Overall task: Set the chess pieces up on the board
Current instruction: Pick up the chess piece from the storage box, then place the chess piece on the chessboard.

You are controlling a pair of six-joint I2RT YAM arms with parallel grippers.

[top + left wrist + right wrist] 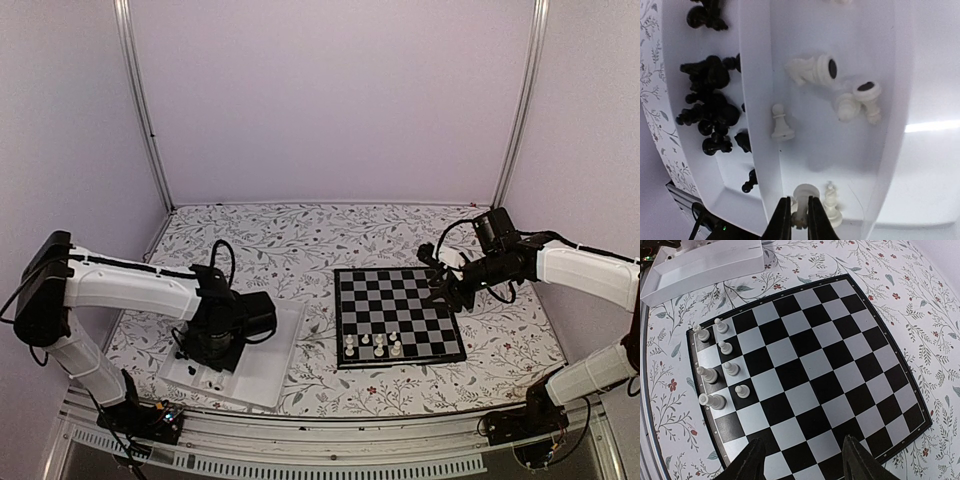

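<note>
Left jaws almost shut, pinching a cream-white piece by its neck, low in the white tray at the near left of the table. Only a sliver of gap between the two tips, filled by that piece. Just to its right a second white piece, lying on its side and apart from the tips.

Right jaws spread wide, gripping nothing and touching nothing, hanging above one edge of the board.

Counted in the tray's white compartment, from the left wrist view: six whole pieces.
- the gripped one
- its lying neighbour
- one lying pawn
- one toppled piece with its dark base showing
- what looks like a lying pair pressed together

Also part of a seventh, cut off at the top edge. Across the divider, black pieces in a heap, too tangled to count.

Counted on the board, from the right wrist view: seven white pieces, all upright, bunched in one corner across two neighbouring rows of squares. Board flat on the table, right of the tray and apart from it.
</note>
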